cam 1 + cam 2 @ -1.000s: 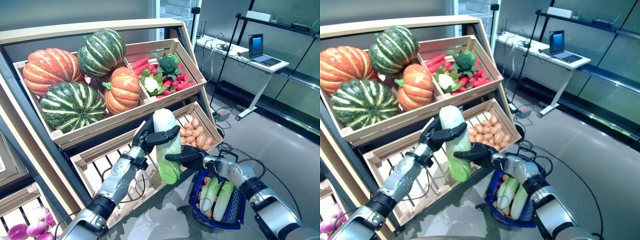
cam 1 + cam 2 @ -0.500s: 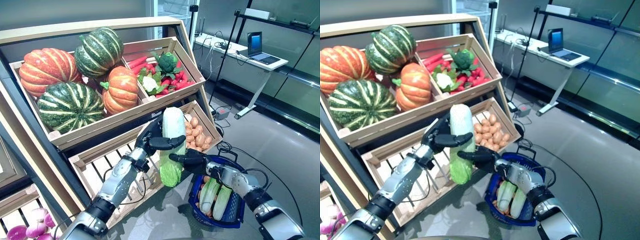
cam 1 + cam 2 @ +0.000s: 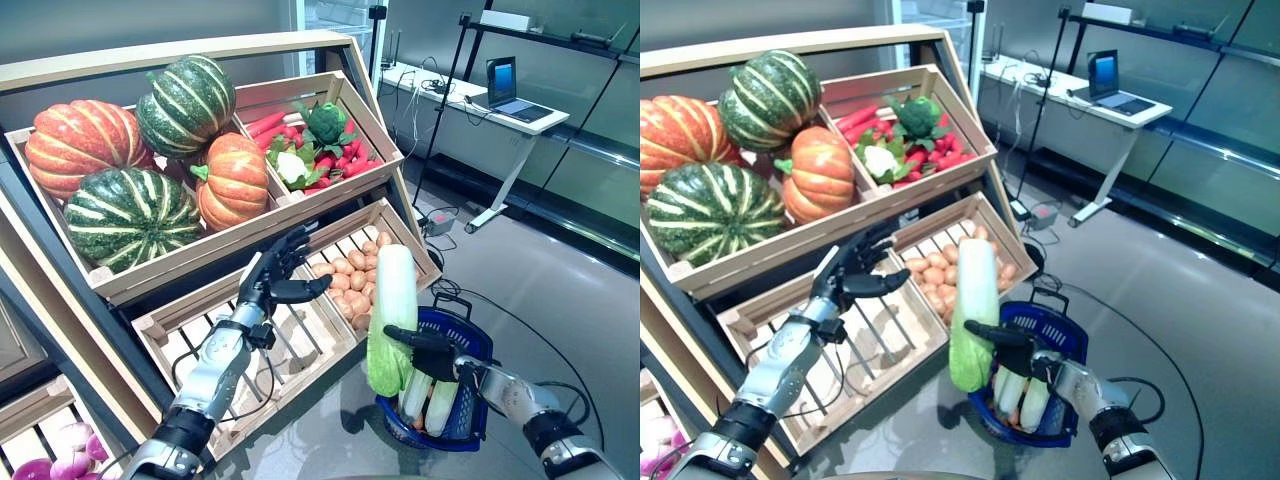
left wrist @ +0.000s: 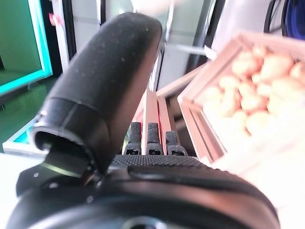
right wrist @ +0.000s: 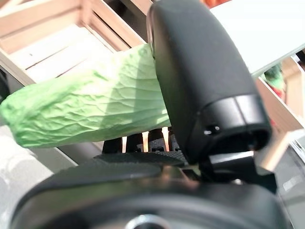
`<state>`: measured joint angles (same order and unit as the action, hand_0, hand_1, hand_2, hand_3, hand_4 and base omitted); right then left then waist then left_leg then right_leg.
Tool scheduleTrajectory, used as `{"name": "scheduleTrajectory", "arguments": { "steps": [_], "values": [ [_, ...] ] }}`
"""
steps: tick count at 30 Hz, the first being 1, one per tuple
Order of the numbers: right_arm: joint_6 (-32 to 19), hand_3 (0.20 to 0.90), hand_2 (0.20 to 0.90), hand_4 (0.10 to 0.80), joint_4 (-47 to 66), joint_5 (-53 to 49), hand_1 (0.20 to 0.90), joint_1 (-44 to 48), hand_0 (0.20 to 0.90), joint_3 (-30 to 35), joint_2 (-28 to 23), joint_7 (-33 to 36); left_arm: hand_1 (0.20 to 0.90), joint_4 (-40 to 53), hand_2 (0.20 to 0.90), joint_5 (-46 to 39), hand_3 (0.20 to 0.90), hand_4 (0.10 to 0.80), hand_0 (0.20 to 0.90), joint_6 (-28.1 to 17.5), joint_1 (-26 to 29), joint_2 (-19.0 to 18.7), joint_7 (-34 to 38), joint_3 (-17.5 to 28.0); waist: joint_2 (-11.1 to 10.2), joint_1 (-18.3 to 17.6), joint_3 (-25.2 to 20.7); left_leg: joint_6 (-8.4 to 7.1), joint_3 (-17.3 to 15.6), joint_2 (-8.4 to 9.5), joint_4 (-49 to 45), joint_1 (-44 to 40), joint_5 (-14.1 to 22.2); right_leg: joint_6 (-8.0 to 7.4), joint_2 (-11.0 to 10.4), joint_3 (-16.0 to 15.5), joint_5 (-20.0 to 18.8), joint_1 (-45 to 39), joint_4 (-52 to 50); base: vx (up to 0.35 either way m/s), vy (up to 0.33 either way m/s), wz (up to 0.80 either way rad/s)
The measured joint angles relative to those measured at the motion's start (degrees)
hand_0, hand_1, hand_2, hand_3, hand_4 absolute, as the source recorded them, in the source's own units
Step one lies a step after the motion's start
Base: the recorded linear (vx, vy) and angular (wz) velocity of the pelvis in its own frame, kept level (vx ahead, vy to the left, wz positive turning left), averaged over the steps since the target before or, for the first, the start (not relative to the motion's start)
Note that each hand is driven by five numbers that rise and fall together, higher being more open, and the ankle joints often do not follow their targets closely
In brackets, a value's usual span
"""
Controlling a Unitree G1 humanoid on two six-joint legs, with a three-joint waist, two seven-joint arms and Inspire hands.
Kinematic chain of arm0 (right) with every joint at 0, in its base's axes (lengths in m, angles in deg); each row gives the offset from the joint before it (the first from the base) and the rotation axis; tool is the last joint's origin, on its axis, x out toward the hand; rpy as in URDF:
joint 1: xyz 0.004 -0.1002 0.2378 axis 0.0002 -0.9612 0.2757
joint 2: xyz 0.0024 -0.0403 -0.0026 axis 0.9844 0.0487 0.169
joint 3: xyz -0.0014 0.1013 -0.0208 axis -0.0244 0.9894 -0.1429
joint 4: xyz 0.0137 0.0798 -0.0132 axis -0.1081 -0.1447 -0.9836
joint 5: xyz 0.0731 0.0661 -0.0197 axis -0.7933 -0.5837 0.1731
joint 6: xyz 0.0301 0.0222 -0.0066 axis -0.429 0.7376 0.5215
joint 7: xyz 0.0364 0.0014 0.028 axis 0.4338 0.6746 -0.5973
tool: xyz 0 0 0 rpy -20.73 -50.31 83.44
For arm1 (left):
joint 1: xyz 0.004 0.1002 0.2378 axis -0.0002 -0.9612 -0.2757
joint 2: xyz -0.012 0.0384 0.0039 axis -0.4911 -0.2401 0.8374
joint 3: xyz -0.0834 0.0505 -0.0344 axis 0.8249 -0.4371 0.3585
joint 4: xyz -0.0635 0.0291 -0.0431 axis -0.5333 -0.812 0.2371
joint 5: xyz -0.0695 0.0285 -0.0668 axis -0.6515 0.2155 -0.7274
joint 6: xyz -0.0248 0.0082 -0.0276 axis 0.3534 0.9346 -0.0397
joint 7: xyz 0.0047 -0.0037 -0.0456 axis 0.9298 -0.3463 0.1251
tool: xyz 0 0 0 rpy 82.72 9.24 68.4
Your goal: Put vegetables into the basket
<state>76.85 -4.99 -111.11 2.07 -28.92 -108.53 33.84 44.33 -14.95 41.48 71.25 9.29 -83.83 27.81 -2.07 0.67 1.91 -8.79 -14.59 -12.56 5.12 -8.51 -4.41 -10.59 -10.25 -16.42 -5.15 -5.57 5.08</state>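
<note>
My right hand [image 3: 432,352] is shut on a long napa cabbage [image 3: 392,318], white at the top and leafy green at the bottom. It holds it upright just left of the blue plastic basket [image 3: 470,344] on the floor. The cabbage's green leaves show past the thumb in the right wrist view [image 5: 90,112]. Similar pale green cabbages [image 3: 428,397] lie in the basket. My left hand [image 3: 275,280] is open and empty, raised over the stand's lower slatted crate [image 3: 250,330]; its straight fingers [image 4: 150,136] show in the left wrist view.
The wooden vegetable stand [image 3: 180,60] fills the left and back. A white desk [image 3: 470,95] with a laptop stands at the back right, with cables and a power strip [image 3: 437,222] on the floor beneath it.
The cabbage has passed from my left hand to my right hand, which carried it right and down to the basket. My left hand let go and opened, staying near the lower crate.
</note>
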Motion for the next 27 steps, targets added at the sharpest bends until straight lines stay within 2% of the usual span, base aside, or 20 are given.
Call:
{"name": "scheduleTrajectory", "arguments": {
  "steps": [5,8,11,13,17,18,24,27],
  "values": [
    [-3.5,0.300,0.300,0.400,-5.8,1.7,0.300,0.0,0.300,3.2,-0.9,2.0,0.900,-3.7,0.900,0.6,0.900,0.800,0.900,0.0,-0.1,-0.1,2.9,1.3,0.4,0.4,0.5,-0.12,-0.2,0.04,-0.3,1.0,-0.1,0.08,0.0,0.4,-0.1,1.3,-0.3,-0.138,-0.065,-0.04],
    [-5.6,0.300,0.300,0.400,-10.1,1.7,0.300,2.2,0.300,3.3,-1.8,4.6,0.900,-5.8,0.900,0.6,0.900,0.800,0.900,0.0,0.2,-0.2,3.7,1.0,0.6,0.5,3.0,-0.07,0.0,-0.18,-2.0,3.7,0.0,0.41,0.0,0.4,-0.5,3.6,-1.0,-0.365,-0.093,-0.04],
    [-8.2,0.300,0.300,0.400,-17.3,1.9,0.300,10.9,0.300,3.3,-4.1,7.7,0.900,-7.7,0.900,0.0,0.900,0.800,0.900,0.0,5.9,-0.7,4.5,-0.2,0.7,0.7,10.4,0.45,0.9,-0.75,-8.3,11.5,0.6,1.32,-0.6,1.3,-0.5,11.1,-6.4,-0.413,-0.064,-0.02],
    [-9.5,0.300,0.300,0.400,-22.8,2.0,0.300,17.2,0.300,3.8,-5.3,9.5,0.900,-8.6,0.900,-0.5,0.900,0.800,0.900,0.0,9.6,-1.2,5.0,-1.5,1.0,0.8,15.4,0.85,1.5,-1.46,-14.5,16.7,2.3,2.14,-1.3,1.4,0.3,15.3,-11.2,-0.227,0.001,0.00],
    [-10.8,0.300,0.300,0.400,-28.9,2.3,0.300,24.4,0.300,5.5,-8.5,11.6,0.900,-9.8,0.900,-1.4,0.900,0.800,0.900,-0.1,14.7,-1.5,5.0,-5.1,2.1,0.8,22.7,2.04,3.9,-2.51,-28.0,25.7,7.5,3.07,-4.2,1.4,5.2,23.1,-23.9,-0.163,0.013,0.07],
    [-10.8,0.300,0.300,0.400,-29.4,2.3,0.300,25.4,0.300,5.7,-9.7,12.5,0.900,-9.8,0.900,-1.8,0.900,0.800,0.900,-0.1,15.7,-1.5,4.9,-6.0,2.4,0.8,24.1,2.14,4.8,-2.52,-31.4,28.2,9.1,2.70,-5.2,1.4,6.8,25.4,-27.3,-0.124,0.016,0.18],
    [-11.3,0.300,0.300,0.400,-30.9,2.1,0.300,28.9,0.300,5.7,-11.6,16.5,0.900,-10.1,0.900,-5.3,0.900,0.800,0.900,-0.9,16.4,-1.6,4.9,-7.6,3.5,0.8,26.4,3.74,6.1,-2.07,-45.3,38.7,14.2,2.45,-10.6,1.9,11.7,35.1,-42.0,-0.069,0.026,0.13],
    [-12.4,0.300,0.300,0.400,-30.7,2.2,0.300,30.8,0.300,5.8,-11.7,18.5,0.900,-10.2,0.900,-7.8,0.900,0.800,0.900,-1.8,16.6,-1.8,5.0,-8.7,4.1,1.0,27.2,4.17,6.8,-1.92,-53.6,44.3,17.3,2.28,-13.7,3.6,15.9,41.2,-51.7,-0.004,0.016,0.21]
  ]
}}
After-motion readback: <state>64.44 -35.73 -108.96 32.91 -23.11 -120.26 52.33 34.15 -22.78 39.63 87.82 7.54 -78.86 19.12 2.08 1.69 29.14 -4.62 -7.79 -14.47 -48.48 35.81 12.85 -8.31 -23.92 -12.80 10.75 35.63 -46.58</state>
